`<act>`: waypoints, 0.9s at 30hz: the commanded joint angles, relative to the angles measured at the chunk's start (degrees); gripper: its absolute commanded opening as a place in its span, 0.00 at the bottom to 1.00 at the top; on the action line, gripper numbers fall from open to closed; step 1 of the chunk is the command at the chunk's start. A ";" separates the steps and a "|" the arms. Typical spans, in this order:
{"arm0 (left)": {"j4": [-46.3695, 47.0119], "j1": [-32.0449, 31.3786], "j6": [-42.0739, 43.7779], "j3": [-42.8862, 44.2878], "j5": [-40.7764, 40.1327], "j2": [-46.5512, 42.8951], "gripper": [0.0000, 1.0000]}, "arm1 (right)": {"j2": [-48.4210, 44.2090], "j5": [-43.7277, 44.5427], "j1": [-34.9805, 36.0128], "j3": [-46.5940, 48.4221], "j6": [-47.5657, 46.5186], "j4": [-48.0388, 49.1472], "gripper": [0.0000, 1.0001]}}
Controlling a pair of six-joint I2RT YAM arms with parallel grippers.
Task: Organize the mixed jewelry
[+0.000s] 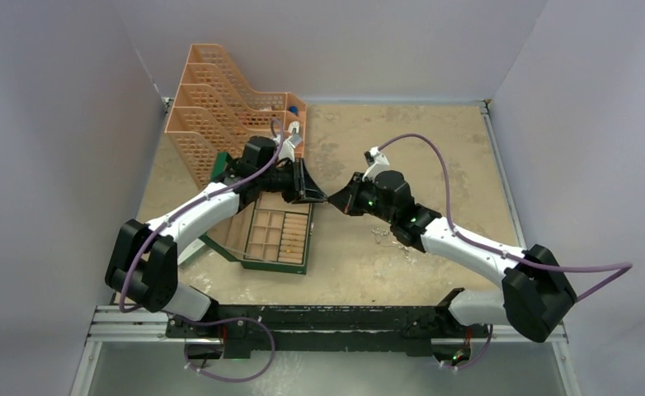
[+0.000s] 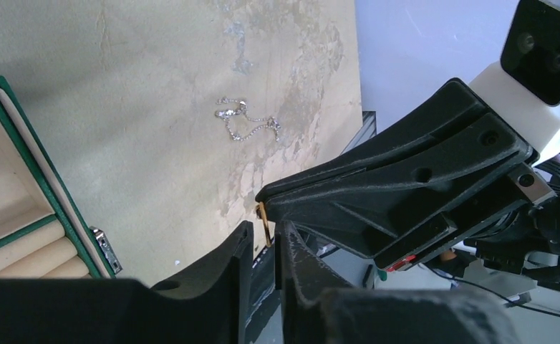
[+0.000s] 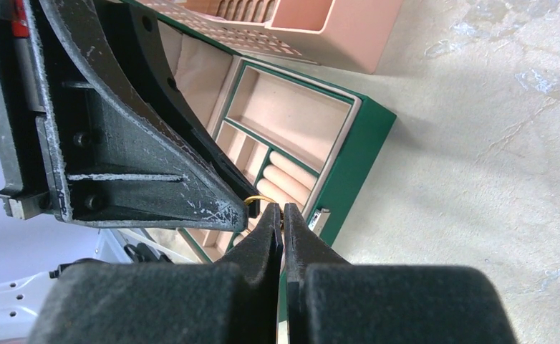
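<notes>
Right wrist shows pink rack (image 3: 334,29); left wrist, silver chain (image 2: 247,123).

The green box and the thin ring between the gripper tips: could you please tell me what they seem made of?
The green box looks like a rigid case wrapped in matte green covering, lined with soft beige, velvety padding. The ring looks like thin polished metal, gold-coloured by its yellow glint; real gold or plating cannot be told.

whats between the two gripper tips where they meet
a thin gold ring, right where the left gripper and right gripper tips meet; both wrist views show it
</notes>
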 commanded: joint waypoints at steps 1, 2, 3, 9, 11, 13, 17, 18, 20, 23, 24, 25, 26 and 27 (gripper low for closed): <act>2.78 -0.07 1.07 1.01 1.77 0.88 0.15 | 0.86 -1.65 0.44 1.09 -0.76 2.86 0.00; 2.70 -0.07 1.21 1.02 1.98 1.06 0.15 | 0.96 -1.78 0.42 1.17 -0.73 2.89 0.00; 2.62 -0.07 1.49 1.09 2.03 1.20 0.14 | 1.04 -1.83 0.38 1.25 -0.74 3.03 0.00; 1.91 -0.07 2.88 2.11 2.88 1.84 0.00 | 1.56 -1.51 0.42 1.83 -0.45 2.97 0.00; 1.27 -0.07 3.30 2.41 3.00 2.10 0.00 | 1.81 -1.41 0.39 2.04 0.03 2.78 0.00; 0.72 -0.07 3.69 2.42 2.67 1.81 0.00 | 1.83 -1.94 0.42 2.01 0.67 2.26 0.01; -0.47 0.02 4.60 2.26 1.28 0.37 0.00 | -0.37 -2.02 0.38 0.42 3.29 2.68 0.28; -0.68 0.02 4.72 2.22 0.91 -0.10 0.00 | -1.62 -1.78 0.42 -0.90 4.17 4.30 0.32; -0.73 0.02 4.63 2.01 0.37 -1.22 0.00 | -4.05 -2.02 0.29 -4.05 6.20 8.40 0.36; -0.16 0.02 3.97 1.64 -0.20 -3.03 0.00 | -5.90 -4.23 0.12 -7.03 8.16 12.57 0.40; 0.07 0.02 3.65 1.61 -0.32 -3.87 0.00 | -6.25 -5.01 0.17 -7.75 8.80 13.75 0.42; 0.25 0.02 3.09 1.59 -0.33 -4.52 0.00 | -6.68 -5.91 0.12 -8.51 9.49 15.09 0.45; 0.50 0.03 2.45 1.58 -0.15 -5.24 0.00 | -7.21 -6.49 0.11 -9.25 10.47 16.91 0.49; 1.04 0.02 1.84 1.55 0.15 -5.91 0.00 | -7.71 -6.98 0.19 -10.08 11.73 18.99 0.52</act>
